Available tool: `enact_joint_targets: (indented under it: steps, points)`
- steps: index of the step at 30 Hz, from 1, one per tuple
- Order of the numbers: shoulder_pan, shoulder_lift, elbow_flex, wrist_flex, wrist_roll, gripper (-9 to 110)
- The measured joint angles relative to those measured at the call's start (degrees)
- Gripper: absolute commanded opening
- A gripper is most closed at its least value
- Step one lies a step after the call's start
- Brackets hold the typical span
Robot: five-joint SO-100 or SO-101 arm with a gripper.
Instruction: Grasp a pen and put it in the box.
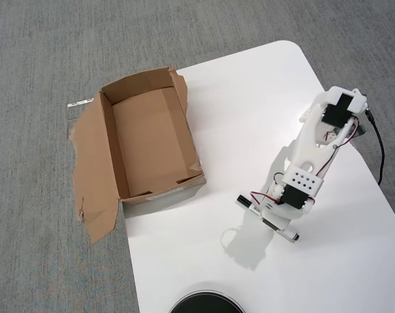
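In the overhead view the white arm reaches down over the white table [249,98]. Its gripper [266,216] is shut on the pen [285,232], a slim white marker. The pen lies diagonally across the fingers, its black cap sticking out at the upper left and its small dark tip at the lower right. A shadow on the table sits just below the gripper. The box [151,140], brown cardboard with ragged flaps, stands open and empty to the left of the gripper, at the table's left edge. Its widest flap is folded outward to the left.
A black round object [205,303] shows at the bottom edge of the table. A black cable [379,150] runs along the arm's right side near the table's right edge. Grey carpet [40,52] surrounds the table.
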State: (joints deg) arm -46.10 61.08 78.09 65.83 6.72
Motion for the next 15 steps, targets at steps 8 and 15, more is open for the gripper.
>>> enact_joint_targets:
  steps: [8,15]
  points:
    - [1.3,0.5,0.0,0.0,0.3,1]
    - [6.3,5.7,0.1,0.4,0.0,1]
